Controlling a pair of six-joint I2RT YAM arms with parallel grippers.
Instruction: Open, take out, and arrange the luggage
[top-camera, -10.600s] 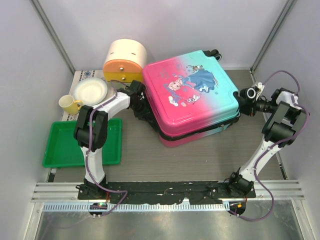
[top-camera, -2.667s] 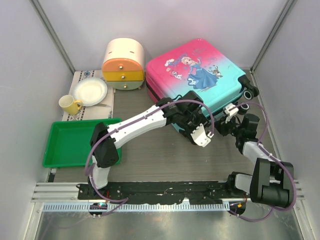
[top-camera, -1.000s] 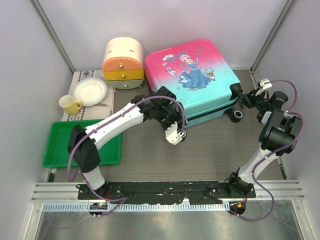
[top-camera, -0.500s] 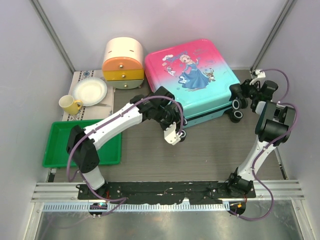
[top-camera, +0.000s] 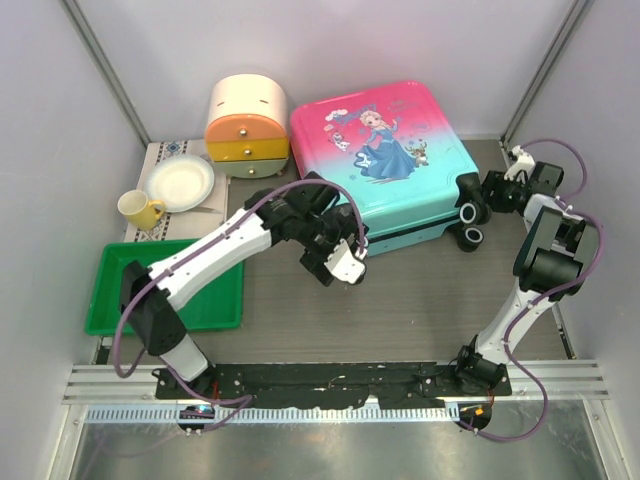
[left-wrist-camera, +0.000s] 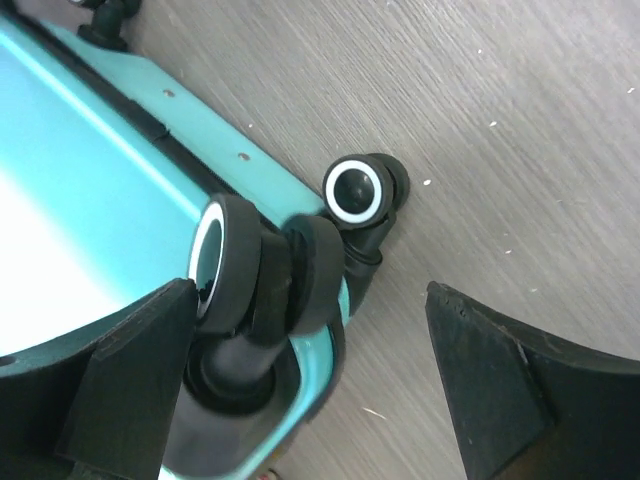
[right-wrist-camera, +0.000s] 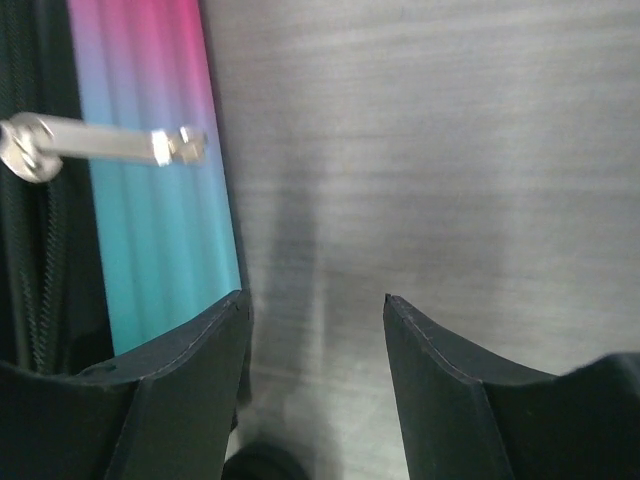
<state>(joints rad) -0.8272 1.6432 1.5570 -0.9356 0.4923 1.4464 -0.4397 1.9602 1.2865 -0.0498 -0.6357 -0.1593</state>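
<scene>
**Overhead and wrist views.** The luggage (top-camera: 385, 150) lay flat at the back of the table (top-camera: 420, 310), printed shell upward and lid shut, just right of the drawer box (top-camera: 247, 125). Its black wheels (top-camera: 468, 225) faced the near right.

The left gripper (top-camera: 345, 262) hung at the case's near edge, jaws spread wide and holding nothing. In its wrist view a wheel pair (left-wrist-camera: 265, 280) sat just inside one finger (left-wrist-camera: 130, 385) without being clamped (spread jaws suggest a release or a fresh approach, not a grip).

The right gripper (top-camera: 497, 190) stood beside the wheeled corner, jaws likewise parted over bare table. The metal zip pull (right-wrist-camera: 100, 140) lay up and to the left of its fingertips, apart from them.

This placement is best read as one arm hovering near the shell while the other sought the zip. The opening step appeared unfinished, with nothing yet taken out. The pull, small and flat against the shell, would likely demand a fine pinch.
</scene>
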